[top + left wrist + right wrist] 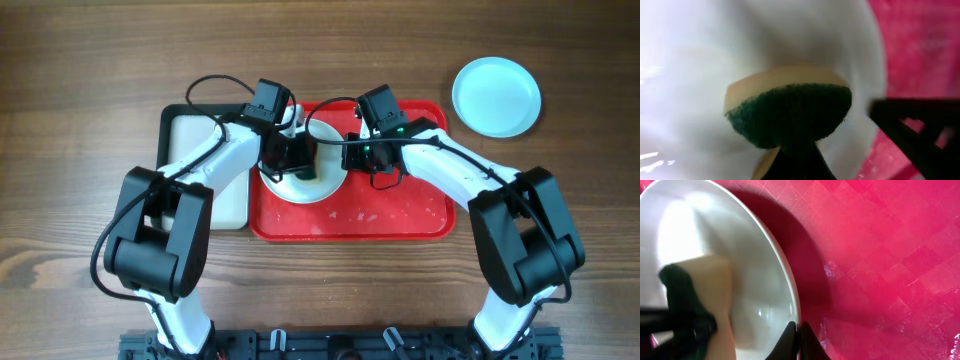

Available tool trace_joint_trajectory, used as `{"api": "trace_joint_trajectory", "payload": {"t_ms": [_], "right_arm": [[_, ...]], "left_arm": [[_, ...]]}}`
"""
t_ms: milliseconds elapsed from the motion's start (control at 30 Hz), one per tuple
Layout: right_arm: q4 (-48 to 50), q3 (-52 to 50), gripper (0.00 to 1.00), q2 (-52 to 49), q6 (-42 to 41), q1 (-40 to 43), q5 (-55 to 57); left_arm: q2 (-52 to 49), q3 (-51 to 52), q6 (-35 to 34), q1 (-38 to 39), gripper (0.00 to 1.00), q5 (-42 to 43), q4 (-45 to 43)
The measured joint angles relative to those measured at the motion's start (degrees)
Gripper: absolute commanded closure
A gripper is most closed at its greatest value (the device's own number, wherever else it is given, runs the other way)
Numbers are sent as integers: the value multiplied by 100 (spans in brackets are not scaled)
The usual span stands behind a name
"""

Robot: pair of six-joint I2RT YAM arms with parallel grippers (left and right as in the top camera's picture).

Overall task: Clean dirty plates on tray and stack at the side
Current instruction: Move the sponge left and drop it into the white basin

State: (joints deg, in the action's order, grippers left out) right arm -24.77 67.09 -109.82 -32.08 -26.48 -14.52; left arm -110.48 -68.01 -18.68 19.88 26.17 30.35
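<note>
- The red tray lies in the middle of the frame on the wooden tabletop. Pale specks are scattered over its lower part.
- The white plate sits on the left half of the tray, partly hidden under both arms.
- The left tool reaches in from the lower left and is pinched on a sponge. The sponge's dark green scouring face and cream foam back lie against the inside of the white plate.
- The right tool comes in from the lower right. Its two dark fingers are pressed together on the right rim of the white plate. A dark shadow falls on the tray along that rim.
- In the right wrist view the sponge shows at the lower left, inside the plate.
- An aqua plate rests on the tabletop at the upper right, just off the tray's corner; whether more lie under it I cannot tell.
- A cream tray with a black rim touches the red tray's left side.
</note>
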Motion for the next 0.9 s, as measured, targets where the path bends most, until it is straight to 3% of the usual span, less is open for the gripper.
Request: {"api": "trace_joint_trajectory", "payload": {"t_ms": [167,267,433,600,767,900], "right_arm": [[0,0,96,0,0,0,-2],[0,0,96,0,0,0,0],[0,0,96,0,0,0,0],[0,0,96,0,2,0,-2],[0,0,96,0,2,0,-2],[2,0,96,0,2,0,-2]], "left_arm": [[326,2,238,-9,96,417,31],[1093,2,326,-81,96,345,170],[2297,-50,382,-522,96,-682,1060],[2347,-42,466,-1145,96,-2201,2006],[2343,208,907,-1652,96,-2898,1945],[2337,706,1073,-1926,96,-3056,1403]]}}
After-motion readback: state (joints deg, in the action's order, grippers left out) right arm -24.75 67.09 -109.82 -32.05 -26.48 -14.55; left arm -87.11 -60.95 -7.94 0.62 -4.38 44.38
